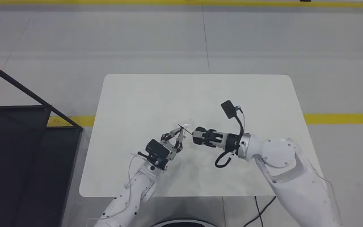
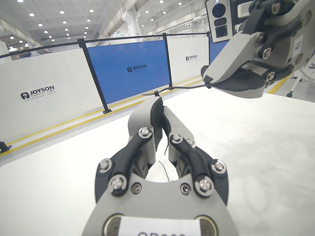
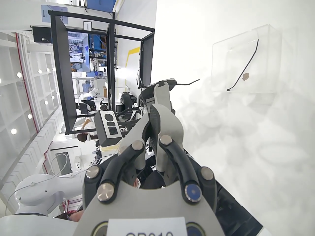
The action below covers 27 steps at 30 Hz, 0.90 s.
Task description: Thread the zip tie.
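Since the two arms meet tip to tip above the middle of the desk (image 1: 255,102), I take the threading itself to be the step in hand.

Top view: the left gripper (image 1: 177,137) comes up from the near edge and the right gripper (image 1: 194,137) comes in from the side. The two sit just beside each other, both off the surface.

Left wrist view: the left jaws are clenched on the zip tie (image 2: 187,88) at its head, held in the air over the desk. The strap runs level from there across to the right jaws, which are clamped on it too. A short tip pokes out past the head on the far side, and a thin length hangs down below the left jaws. I cannot tell whether that tip has gone through the slot or only lies across it. My guess is that entry is made, or nearly so. The next move calls for the right arm to feed along the strap's own line while the left holds the head square. Any twist and the tip will likely bind or slip off.

Right wrist view: the right jaws are tight on the strap, with its free end sticking out beyond them. This view adds a clear box (image 3: 270,50) on the desk beyond, with a second tie (image 3: 251,59) lying inside. I read the head and the alignment from the left wrist view, and the placing over the desk from the top view.
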{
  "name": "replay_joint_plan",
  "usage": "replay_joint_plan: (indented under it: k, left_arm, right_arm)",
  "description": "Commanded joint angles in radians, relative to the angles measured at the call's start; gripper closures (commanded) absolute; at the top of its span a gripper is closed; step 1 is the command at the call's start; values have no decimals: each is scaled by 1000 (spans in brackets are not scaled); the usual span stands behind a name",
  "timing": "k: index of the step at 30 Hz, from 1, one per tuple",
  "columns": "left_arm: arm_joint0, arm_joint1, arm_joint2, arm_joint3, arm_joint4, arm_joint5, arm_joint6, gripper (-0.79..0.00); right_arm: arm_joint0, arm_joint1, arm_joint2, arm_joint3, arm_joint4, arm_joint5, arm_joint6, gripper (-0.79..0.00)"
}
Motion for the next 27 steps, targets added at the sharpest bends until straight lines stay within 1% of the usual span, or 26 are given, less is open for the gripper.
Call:
replay_joint_plan:
  k: [1, 18, 27]
  left_arm:
    - [-1, -1, 1, 1, 2, 0, -2, 0]
    - [-1, -3, 8, -4, 24, -20, 1, 0]
    - [8, -2, 4, -12, 35, -22, 24, 0]
  right_arm:
    - [0, 0, 0, 0, -1, -2, 3, 0]
    - [-3, 1, 1, -5, -8, 6, 2, 0]
    - [17, 0, -12, 4, -20, 78, 8, 0]
